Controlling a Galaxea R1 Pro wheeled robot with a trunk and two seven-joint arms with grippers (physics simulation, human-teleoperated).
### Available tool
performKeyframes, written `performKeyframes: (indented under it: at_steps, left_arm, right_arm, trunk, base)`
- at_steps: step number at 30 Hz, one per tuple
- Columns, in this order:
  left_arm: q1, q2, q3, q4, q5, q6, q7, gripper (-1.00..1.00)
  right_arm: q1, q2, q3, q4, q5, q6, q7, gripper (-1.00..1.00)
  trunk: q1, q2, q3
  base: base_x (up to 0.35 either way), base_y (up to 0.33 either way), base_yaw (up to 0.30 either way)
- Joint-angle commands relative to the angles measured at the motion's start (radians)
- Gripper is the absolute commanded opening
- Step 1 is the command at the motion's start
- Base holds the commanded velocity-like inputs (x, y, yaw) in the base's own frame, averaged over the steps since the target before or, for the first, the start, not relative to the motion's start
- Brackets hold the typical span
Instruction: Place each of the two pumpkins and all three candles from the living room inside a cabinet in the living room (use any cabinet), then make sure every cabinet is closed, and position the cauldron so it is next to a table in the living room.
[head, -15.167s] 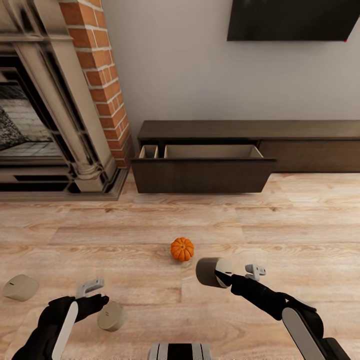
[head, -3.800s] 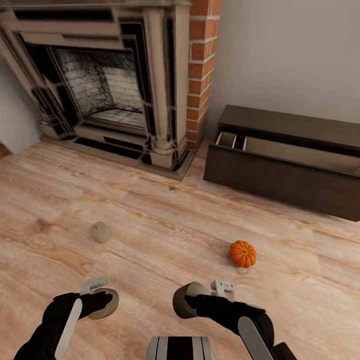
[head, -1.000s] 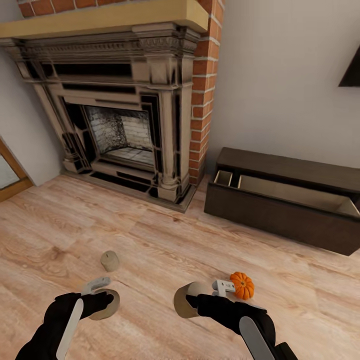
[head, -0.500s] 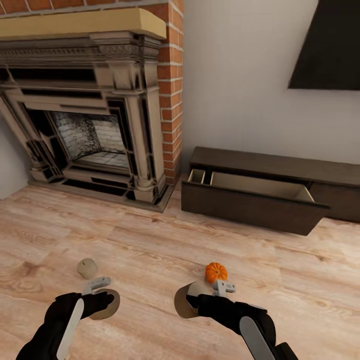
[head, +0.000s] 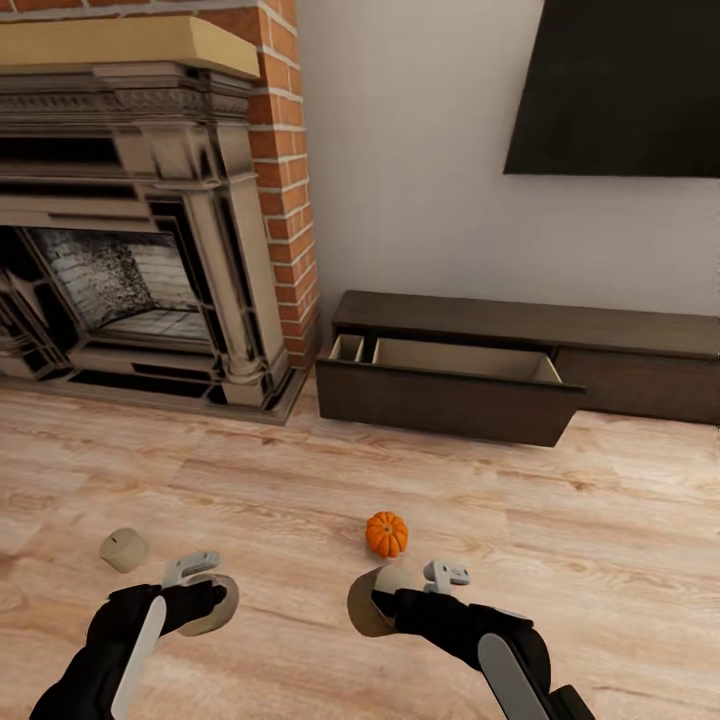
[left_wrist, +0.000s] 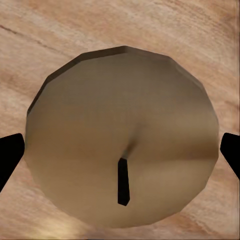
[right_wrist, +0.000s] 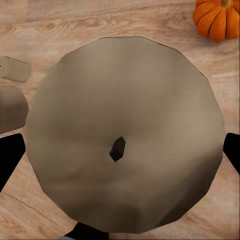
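My left gripper (head: 204, 592) is shut on a cream-beige candle (head: 218, 606), low over the wooden floor; in the left wrist view that candle (left_wrist: 120, 145) sits wick end on between the black fingertips (left_wrist: 10, 160). A second candle (head: 366, 602) is held by my right gripper (head: 408, 590), which is shut on it; the right wrist view shows this candle (right_wrist: 125, 140) the same way. A third candle (head: 124, 549) lies on the floor to the left. An orange pumpkin (head: 386, 534) (right_wrist: 217, 17) stands just beyond the right gripper. Ahead, the dark cabinet (head: 520, 325) has one drawer (head: 445, 400) pulled open.
A brick and stone fireplace (head: 130, 230) fills the left. A black TV (head: 620, 85) hangs on the wall above the cabinet. Bare wooden floor (head: 600, 520) lies between me and the cabinet.
The camera has swung to the right, so the fireplace, cabinet, pumpkin and floor candle have shifted left in the picture. Both grippers still hold their candles in the same pose.
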Motion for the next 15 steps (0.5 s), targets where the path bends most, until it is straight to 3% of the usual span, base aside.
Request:
performKeyframes:
  at_steps: [1, 7, 15]
  left_arm:
    - [0.0, 0.0, 0.0, 0.0, 0.0, 0.0, 0.0, -1.0]
    - [0.0, 0.0, 0.001, 0.0, 0.0, 0.0, 0.0, -1.0]
    - [0.0, 0.001, 0.004, 0.0, 0.0, -0.002, 0.0, -1.0]
  right_arm:
    - [0.0, -0.001, 0.003, 0.0, -0.003, -0.002, 0.0, -1.0]
    - [0.0, -0.003, 0.003, 0.001, -0.002, -0.003, -0.001, -1.0]
    - [0.0, 0.003, -0.007, 0.002, -0.004, -0.002, -0.003, -1.0]
  trunk:
    - [0.0, 0.0, 0.0]
    - [0.0, 0.0, 0.0]
    - [0.0, 0.0, 0.0]
  base:
    - [-0.001, -0.293, -0.018]
    - [0.001, -0.264, -0.004]
    - [0.126, -0.091, 0.0]
